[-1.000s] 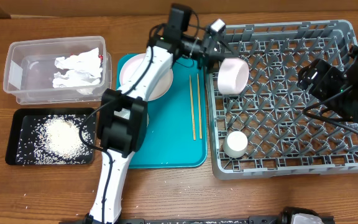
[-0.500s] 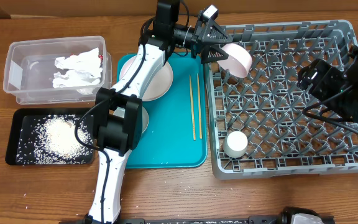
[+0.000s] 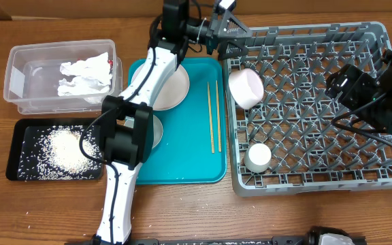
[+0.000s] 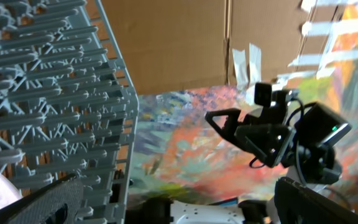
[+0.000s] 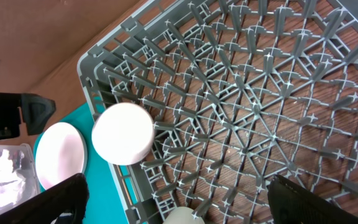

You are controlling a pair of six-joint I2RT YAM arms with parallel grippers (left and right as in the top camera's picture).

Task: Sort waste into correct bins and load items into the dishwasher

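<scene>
I read the left hand point(image 3: 229, 35) spread wide and empty at the rear left corner of the grey rack point(image 3: 305, 189), the white bowl point(image 3: 246, 87) on its side inside it, and the right hand point(image 5: 179, 200) likewise wide and empty.

A teal tray point(image 3: 186, 146) is lying mid-frame on the wooden tabletop point(image 3: 46, 211); brown cardboard point(image 4: 166, 43) is standing at the top.
</scene>
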